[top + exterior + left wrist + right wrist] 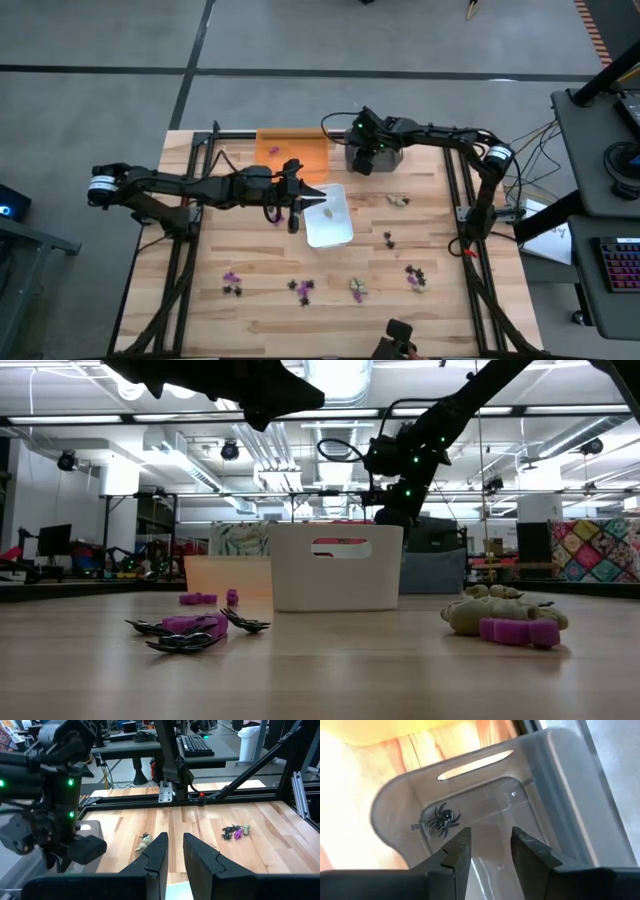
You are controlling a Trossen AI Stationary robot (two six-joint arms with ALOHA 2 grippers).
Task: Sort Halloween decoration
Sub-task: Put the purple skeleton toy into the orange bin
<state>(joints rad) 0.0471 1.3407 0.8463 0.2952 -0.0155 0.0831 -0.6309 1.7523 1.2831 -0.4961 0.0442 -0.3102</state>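
Observation:
A black spider [441,820] lies on the floor of the grey tray [395,810], which stands at the table's far side [378,157]. My right gripper [490,851] hangs above this tray, tilted down, open, with nothing between its fingers. My left gripper [175,852] floats level between the orange tray [293,153] and the white tray [328,215], a narrow gap between its fingers and nothing in it. A purple piece lies in the orange tray. Purple, black and beige pieces [300,288] are scattered on the wood near the front.
Loose pieces lie at the front left [231,278], front middle [357,289] and front right [415,278]; a beige one [398,200] lies right of the white tray. A black frame rail [200,800] runs along the table's edges.

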